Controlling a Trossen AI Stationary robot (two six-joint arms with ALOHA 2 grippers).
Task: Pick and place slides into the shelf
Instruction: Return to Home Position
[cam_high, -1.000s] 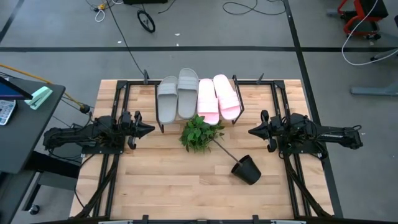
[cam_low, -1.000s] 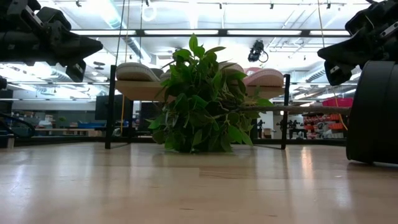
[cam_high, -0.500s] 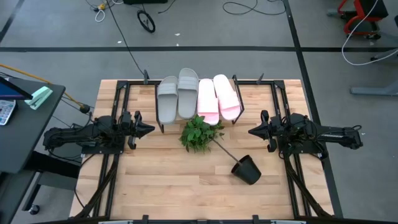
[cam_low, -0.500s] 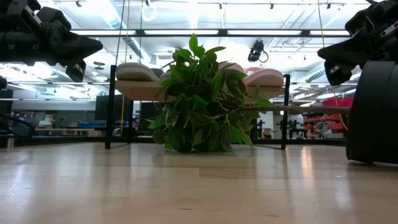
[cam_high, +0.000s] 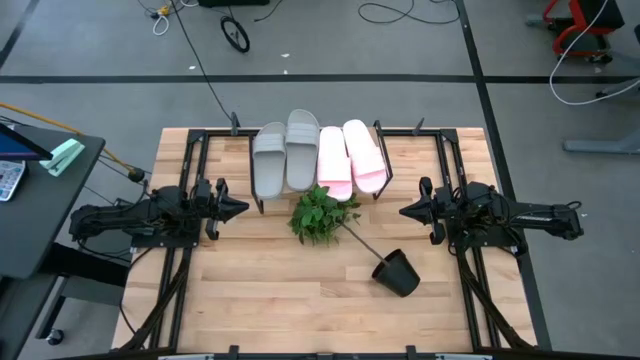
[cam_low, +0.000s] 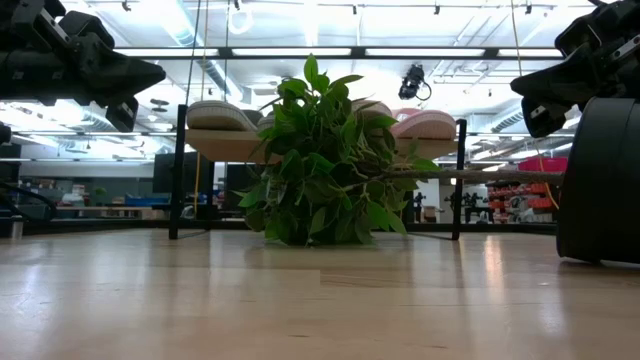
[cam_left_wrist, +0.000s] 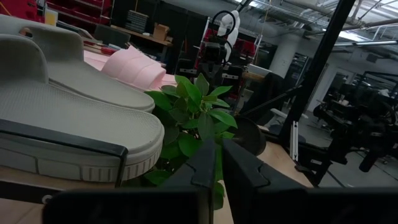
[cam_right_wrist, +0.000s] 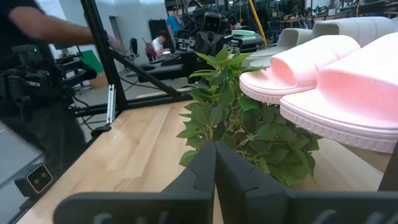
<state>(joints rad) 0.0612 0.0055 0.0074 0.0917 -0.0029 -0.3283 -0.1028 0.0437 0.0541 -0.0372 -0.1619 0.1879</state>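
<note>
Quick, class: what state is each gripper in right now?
Left gripper: closed, holding nothing.
Right gripper: closed, holding nothing.

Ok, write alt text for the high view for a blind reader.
Four slides, two grey and two pink, sit side by side on the shelf at the back of the table. A plant in a black pot lies tipped over in front. The left gripper and right gripper wait at either side, empty.

Both arms are matte black all over: left arm (cam_high: 140, 218) and right arm (cam_high: 510, 215) are chains of blocky, boxy links. Left pincer (cam_high: 240, 209) and right pincer (cam_high: 405, 211) taper to sharp points. Close in, the fingers (cam_right_wrist: 194, 177) are dark, angular, flat-faceted wedges.
</note>
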